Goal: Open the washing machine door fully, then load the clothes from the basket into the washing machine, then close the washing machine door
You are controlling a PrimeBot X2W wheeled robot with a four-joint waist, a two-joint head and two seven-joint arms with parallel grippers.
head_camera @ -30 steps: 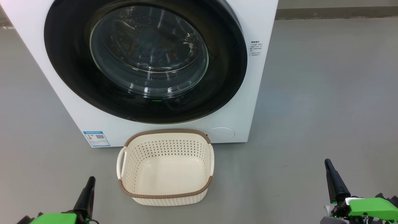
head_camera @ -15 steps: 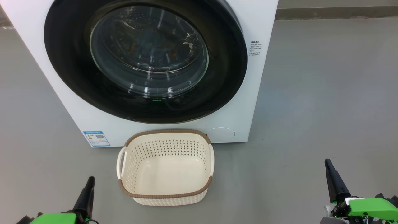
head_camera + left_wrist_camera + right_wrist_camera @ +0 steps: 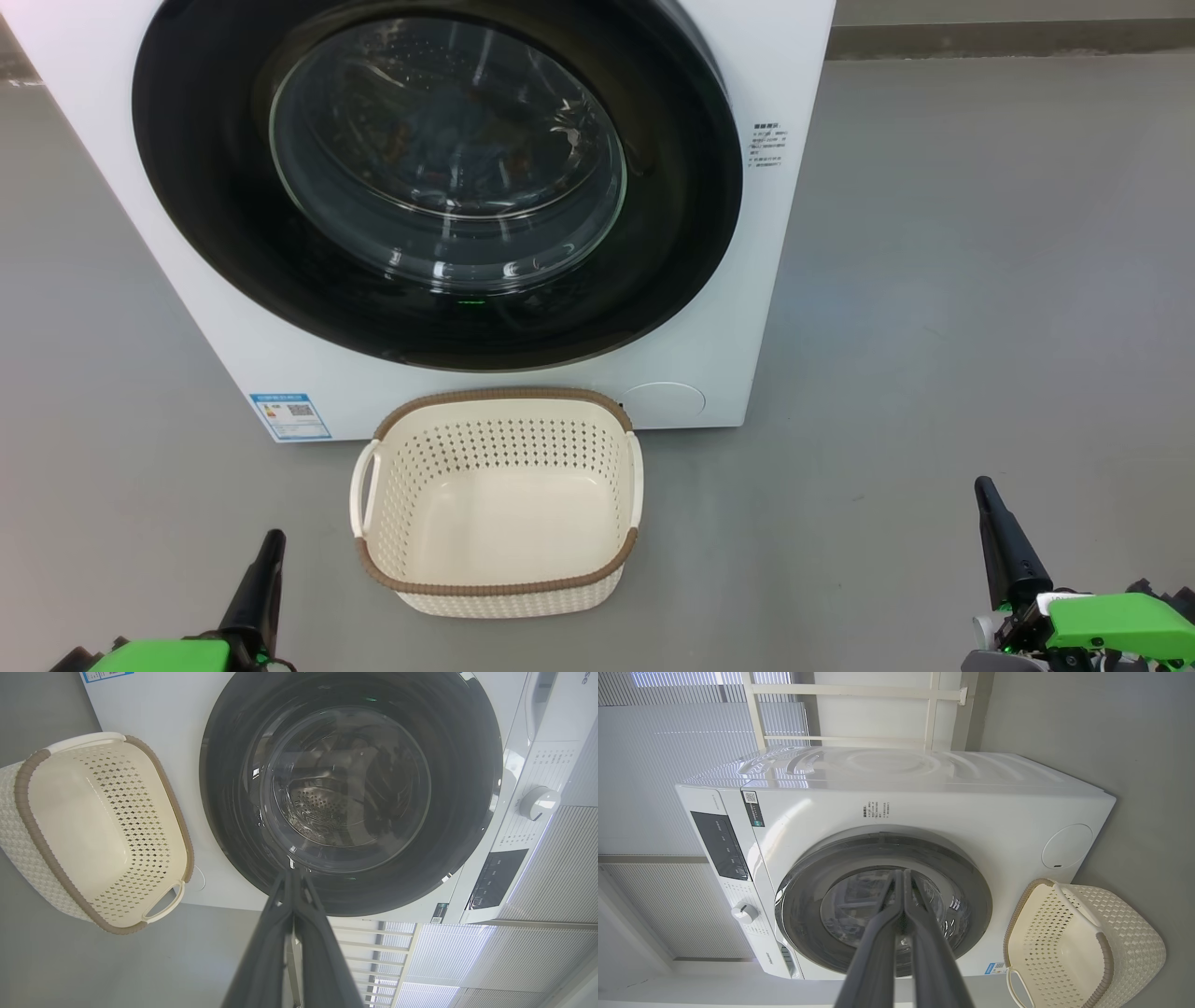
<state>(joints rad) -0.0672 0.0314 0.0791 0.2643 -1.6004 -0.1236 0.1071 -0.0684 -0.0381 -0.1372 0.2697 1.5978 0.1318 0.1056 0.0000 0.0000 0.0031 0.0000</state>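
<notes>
Left gripper [image 3: 271,546] fingers pressed together, holding nothing, right gripper [image 3: 985,495] likewise closed and empty, both low and apart from the basket [image 3: 495,586], washing machine door [image 3: 215,215] closed.

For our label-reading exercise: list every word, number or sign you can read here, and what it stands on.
"se", cut off at the frame edge: on the washing machine.
Blue label sticker on its front: too small to read.
Small black print on its front: too small.
Control panel marks: blurred.

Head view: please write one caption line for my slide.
Empty basket before the washing machine, door closed; left fingers and right fingers shut.
</notes>
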